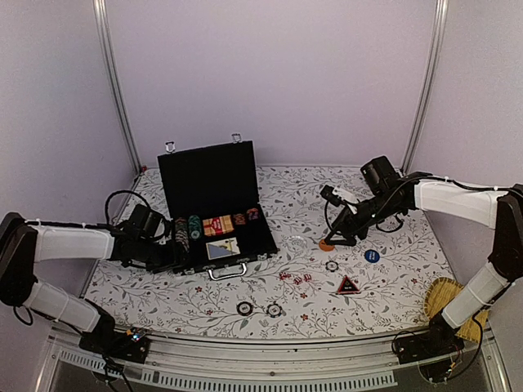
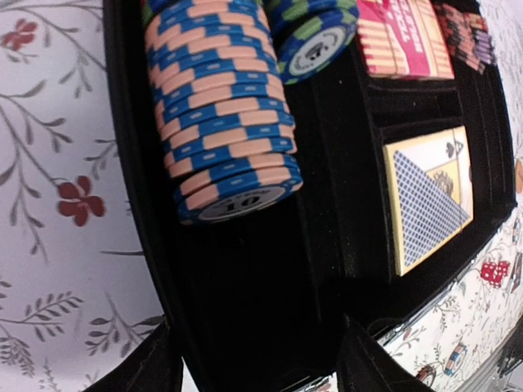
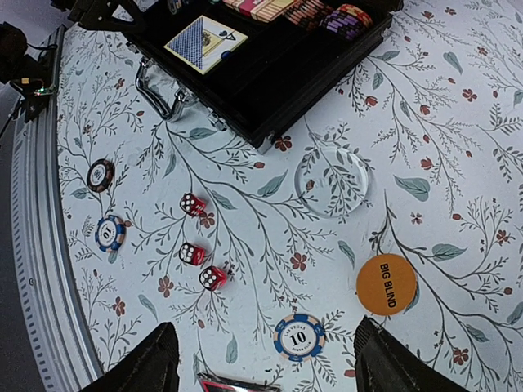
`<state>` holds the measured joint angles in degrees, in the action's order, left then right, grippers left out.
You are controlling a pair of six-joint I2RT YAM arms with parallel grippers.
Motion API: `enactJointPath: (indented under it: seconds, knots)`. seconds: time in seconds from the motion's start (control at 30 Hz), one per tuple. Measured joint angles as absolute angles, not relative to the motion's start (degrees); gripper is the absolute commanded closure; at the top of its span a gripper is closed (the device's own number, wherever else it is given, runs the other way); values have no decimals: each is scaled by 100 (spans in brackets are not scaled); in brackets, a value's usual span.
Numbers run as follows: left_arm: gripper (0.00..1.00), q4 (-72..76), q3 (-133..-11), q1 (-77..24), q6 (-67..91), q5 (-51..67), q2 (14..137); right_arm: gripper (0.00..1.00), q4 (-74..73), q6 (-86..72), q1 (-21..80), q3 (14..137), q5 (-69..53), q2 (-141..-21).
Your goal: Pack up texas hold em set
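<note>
The black briefcase [image 1: 211,175] lies open at centre left, holding rows of chips [image 2: 225,122], a pink card box [image 2: 404,37] and a blue-backed card deck [image 2: 429,200]. My left gripper [image 1: 174,247] is open and empty, its fingers [image 2: 155,367] either side of an empty chip slot at the case's near-left end. My right gripper [image 1: 339,237] is open and empty above the table. Below it lie a blue "10" chip [image 3: 299,336], the orange BIG BLIND disc [image 3: 386,283] and three red dice [image 3: 192,254]. The blue disc [image 1: 373,256] and black-red triangle [image 1: 348,285] lie nearby.
A clear round disc [image 3: 331,181] lies between the case and the orange disc. Two chips [image 1: 244,308] lie near the front edge, another [image 1: 332,265] mid-table. A woven straw item [image 1: 445,298] sits at the right edge. The case's silver handle [image 3: 159,90] faces the front.
</note>
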<state>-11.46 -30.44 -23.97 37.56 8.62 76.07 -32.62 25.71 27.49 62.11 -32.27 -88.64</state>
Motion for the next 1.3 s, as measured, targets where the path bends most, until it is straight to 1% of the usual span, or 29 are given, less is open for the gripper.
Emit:
enactJointPath:
  seconds: [0.13, 0.27, 0.47, 0.6, 0.67, 0.73, 0.8, 0.9, 1.0, 1.3]
  knots:
    - [36, -1107, -3192, -2718, 3813, 899, 7771, 23, -3277, 2571, 2749, 6215, -3225, -8984]
    - [34, -1160, -3203, -2762, 3837, 899, 7703, 18, -3352, 2567, 2749, 6241, -3148, -9078]
    - [35, -1763, -3275, -2790, 4053, 875, 6921, 16, -3597, 2593, 2751, 6648, -2646, -9227]
    - [37, -2279, -3662, -2917, 4316, 884, 6313, 11, -3802, 2637, 2749, 7161, -2410, -9474]
    - [39, -2449, -3962, -3052, 4362, 856, 6215, 11, -3909, 2663, 2749, 7419, -2373, -9638]
    - [39, -2545, -4294, -3236, 4362, 816, 6228, 15, -4036, 2679, 2755, 7664, -2368, -9832]
    - [40, -2604, -4528, -3411, 4331, 755, 6292, 21, -4169, 2696, 2779, 7920, -2362, -10086]
    - [40, -2644, -4735, -3636, 4265, 637, 6508, 23, -4512, 2755, 2849, 8458, -2309, -10617]
    - [40, -2650, -4764, -3804, 4222, 554, 6812, 23, -4770, 2836, 2971, 8908, -2255, -11113]
    - [39, -2510, -4762, -4134, 4204, 523, 7185, 18, -5240, 3079, 3538, 9461, -1881, -11928]
